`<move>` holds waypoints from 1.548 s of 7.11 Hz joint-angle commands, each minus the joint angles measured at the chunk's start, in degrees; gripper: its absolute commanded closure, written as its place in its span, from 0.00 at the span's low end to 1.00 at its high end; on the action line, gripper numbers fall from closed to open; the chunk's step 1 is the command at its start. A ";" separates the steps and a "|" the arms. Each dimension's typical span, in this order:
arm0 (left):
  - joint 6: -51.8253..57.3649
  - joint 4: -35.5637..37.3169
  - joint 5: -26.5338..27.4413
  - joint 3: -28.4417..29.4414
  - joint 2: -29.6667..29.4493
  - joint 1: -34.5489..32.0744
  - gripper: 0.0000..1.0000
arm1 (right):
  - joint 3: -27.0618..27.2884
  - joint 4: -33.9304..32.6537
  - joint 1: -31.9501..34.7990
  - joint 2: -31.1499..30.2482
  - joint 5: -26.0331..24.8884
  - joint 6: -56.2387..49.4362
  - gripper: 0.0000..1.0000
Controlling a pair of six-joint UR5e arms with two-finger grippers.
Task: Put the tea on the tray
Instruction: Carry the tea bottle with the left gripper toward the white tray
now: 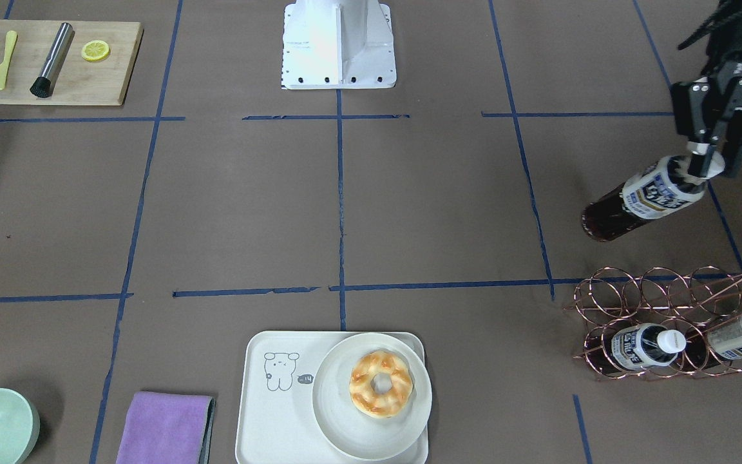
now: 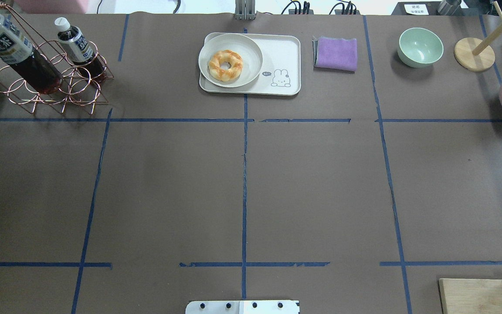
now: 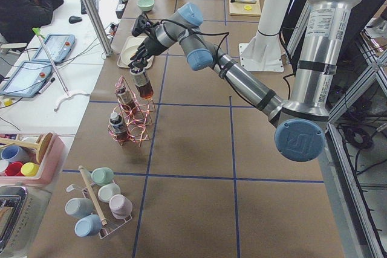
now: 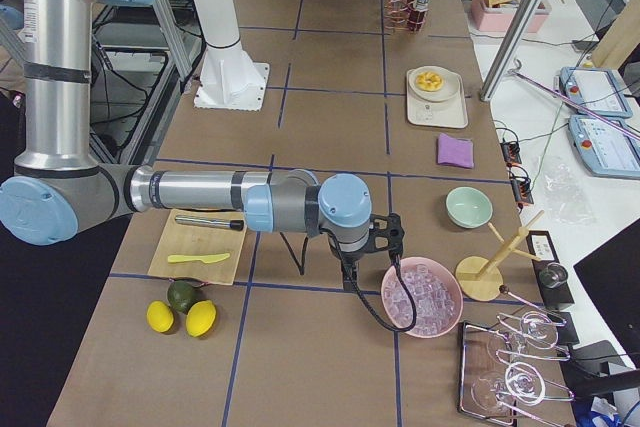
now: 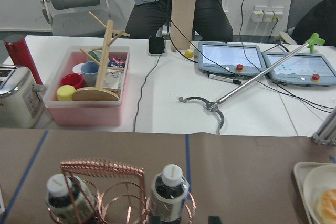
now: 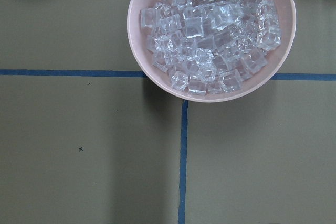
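Left gripper (image 1: 704, 166) fingers clamp the cap end of the tea (image 1: 648, 196), which tilts near the wire rack (image 1: 661, 322). In the front view the tea is at 3 o'clock and the tray (image 1: 261, 412) at 6. Right gripper (image 4: 388, 237) is near an ice bowl (image 6: 210, 30); it is open. Brown table (image 1: 409, 212), blue tape (image 1: 340, 193) grid.

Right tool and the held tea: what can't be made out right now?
- Right tool: open; seen only small in exterior right view, absent from its wrist view.
- Tea cap: hidden by the left tool in the front-facing view.
- Left tool: cut off by the overhead view's top-left edge.
- Tray: partly covered by the plate.
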 commanded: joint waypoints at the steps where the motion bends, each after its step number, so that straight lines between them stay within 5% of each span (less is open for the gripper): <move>1: -4.39 13.24 9.97 -0.30 -11.02 13.74 1.00 | -0.14 0.00 -0.03 -0.42 0.03 -0.09 0.00; 2: -7.19 17.04 15.68 0.75 -15.43 20.95 1.00 | -0.23 0.00 -0.03 -0.34 0.03 -0.17 0.00; 6: -15.21 18.14 23.55 14.61 -29.59 31.37 1.00 | 0.03 0.00 -0.03 -0.25 0.03 -0.09 0.00; 11: -18.30 16.29 25.58 22.55 -33.93 34.02 1.00 | 0.12 0.00 -0.03 -0.25 0.03 -0.09 0.00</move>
